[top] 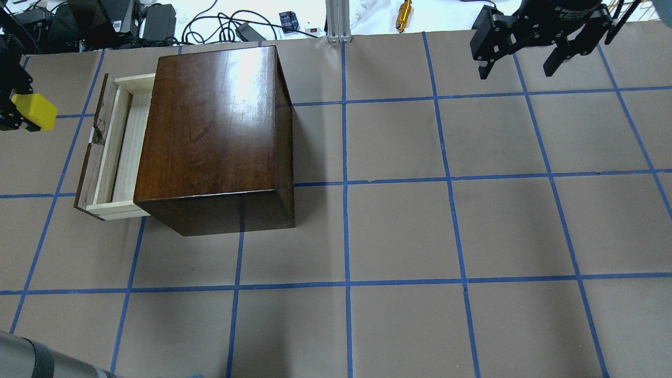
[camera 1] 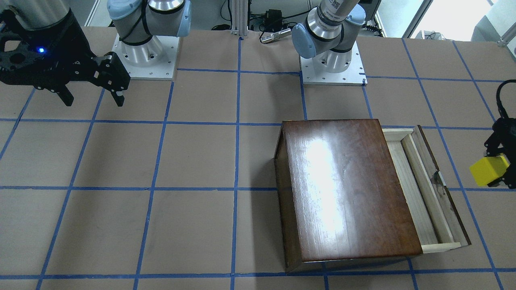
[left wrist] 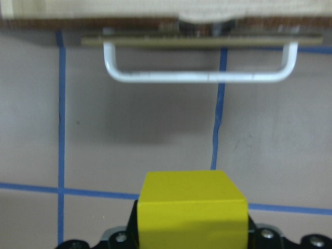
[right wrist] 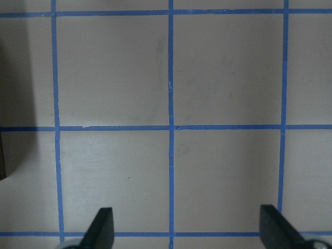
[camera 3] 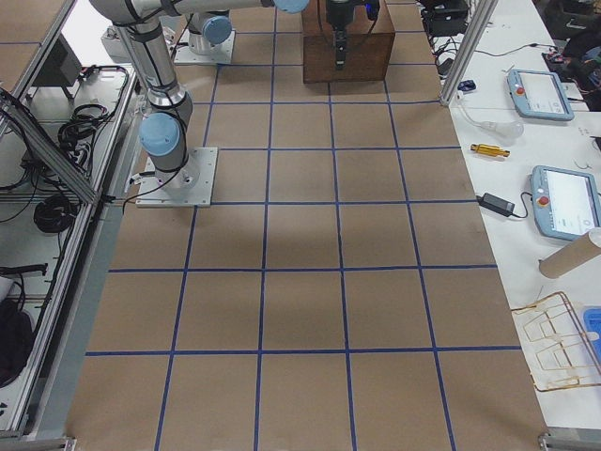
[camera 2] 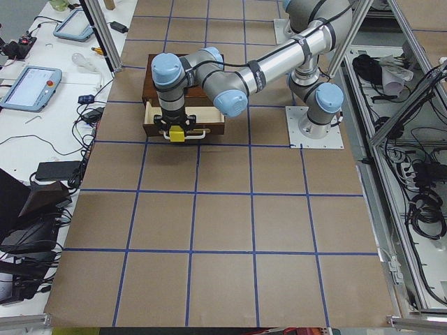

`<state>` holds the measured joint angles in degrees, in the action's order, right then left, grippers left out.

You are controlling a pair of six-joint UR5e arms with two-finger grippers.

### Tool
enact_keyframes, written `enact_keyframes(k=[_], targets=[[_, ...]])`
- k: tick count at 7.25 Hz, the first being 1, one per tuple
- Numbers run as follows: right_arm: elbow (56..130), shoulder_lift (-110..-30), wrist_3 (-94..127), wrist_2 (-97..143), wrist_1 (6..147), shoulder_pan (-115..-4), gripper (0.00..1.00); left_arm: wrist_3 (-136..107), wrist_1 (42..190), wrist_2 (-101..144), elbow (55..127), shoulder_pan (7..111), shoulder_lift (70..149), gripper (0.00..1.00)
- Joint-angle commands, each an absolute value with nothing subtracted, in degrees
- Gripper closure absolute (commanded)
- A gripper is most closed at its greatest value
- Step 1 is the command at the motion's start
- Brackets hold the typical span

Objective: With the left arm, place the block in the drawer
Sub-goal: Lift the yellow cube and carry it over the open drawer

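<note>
Left end effector (camera 1: 499, 171) fingers are seen clamped on the yellow block (top: 35, 112), which is held above the tabletop (top: 399, 231) near the drawer (top: 107, 152), outside its dark front panel and apart from it. The drawer is seen pulled partly out of the dark wooden box (top: 215, 131); in its exposed part only bare pale wood is shown, the rest being hidden under the box. In the left wrist view the white metal handle (left wrist: 199, 77) is seen ahead of the block. The right end effector (top: 515, 71) is held well apart from the box, its fingers spread wide.
</note>
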<state>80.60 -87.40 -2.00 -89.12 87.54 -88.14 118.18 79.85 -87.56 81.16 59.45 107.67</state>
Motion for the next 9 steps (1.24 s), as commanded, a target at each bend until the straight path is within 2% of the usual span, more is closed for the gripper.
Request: enact_keyframes(k=[1, 4, 7, 9], targets=[[80.6, -87.5, -1.9, -89.1, 87.5, -88.2, 0.00, 112.6, 80.1, -87.4, 84.2, 65.0, 105.8, 1.00], [80.6, -87.4, -2.0, -89.1, 87.5, -88.2, 0.00, 107.5, 78.5, -87.0, 86.0, 68.7, 106.5, 1.00], [80.6, -87.4, -2.0, -89.2, 87.5, -88.2, 0.00, 108.5, 78.5, -86.9, 86.8, 68.6, 107.2, 1.00], [80.6, -87.4, -2.0, -89.1, 87.5, -88.2, 0.00, 108.7, 74.8, -87.0, 89.9, 68.5, 106.9, 1.00]])
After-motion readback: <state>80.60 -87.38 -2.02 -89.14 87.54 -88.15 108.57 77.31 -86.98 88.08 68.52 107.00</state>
